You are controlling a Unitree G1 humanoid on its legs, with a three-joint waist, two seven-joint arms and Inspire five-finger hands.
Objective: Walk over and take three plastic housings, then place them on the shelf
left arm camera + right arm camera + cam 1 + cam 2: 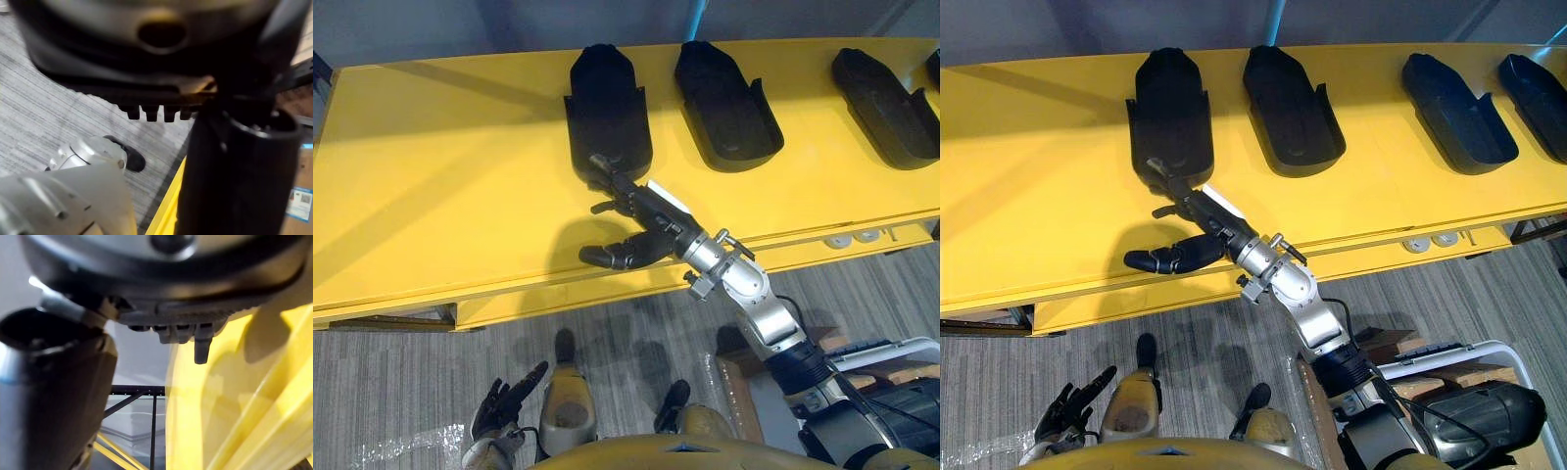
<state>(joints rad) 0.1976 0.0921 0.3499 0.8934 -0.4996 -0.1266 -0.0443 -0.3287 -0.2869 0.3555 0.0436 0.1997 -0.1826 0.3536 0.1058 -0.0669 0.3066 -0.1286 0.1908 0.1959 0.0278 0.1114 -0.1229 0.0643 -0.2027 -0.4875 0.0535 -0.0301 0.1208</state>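
Dark right hand (651,223) stretches open-fingered at leftmost housing (607,93).

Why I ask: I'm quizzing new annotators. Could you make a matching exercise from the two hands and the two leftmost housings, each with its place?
1 right hand
2 left hand
3 leftmost housing
4 second housing from the left

A hangs low above the carpet
B on the yellow table, away from both hands
C stretched over the table edge, open
D on the table, fingers at its near end

Pairs: 1-C, 2-A, 3-D, 4-B
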